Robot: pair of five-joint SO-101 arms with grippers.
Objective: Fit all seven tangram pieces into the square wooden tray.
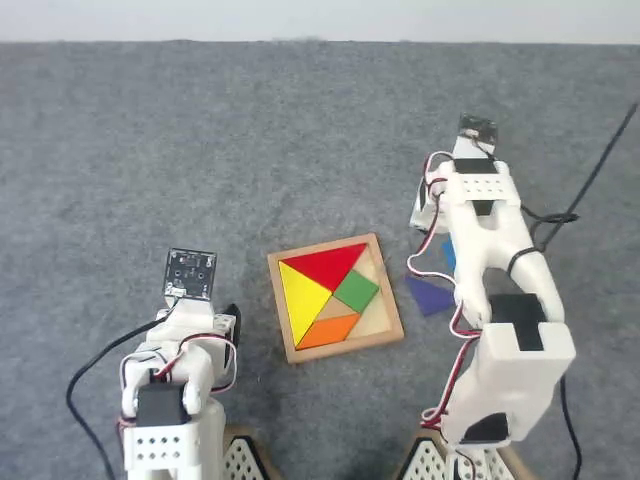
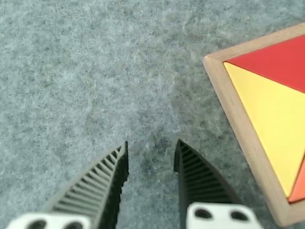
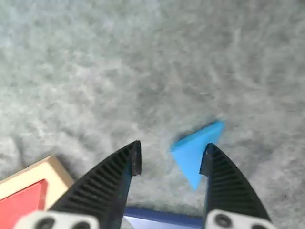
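Note:
The square wooden tray [image 1: 392,290] lies mid-table holding a red triangle [image 1: 327,266], a yellow triangle [image 1: 298,295], a green square [image 1: 356,291] and an orange piece [image 1: 328,330]; bare wood shows along its right side. A dark blue-purple piece [image 1: 430,294] lies on the carpet right of the tray. A light blue triangle [image 3: 196,149] lies beyond it, between the fingertips of my open right gripper [image 3: 172,152] and close to one finger. My left gripper [image 2: 151,148] stands open over bare carpet, left of the tray's rim [image 2: 238,114].
Grey carpet covers the whole table. The right arm [image 1: 500,270] stretches over the area right of the tray and hides part of the light blue triangle [image 1: 449,255]. Cables hang off both arms.

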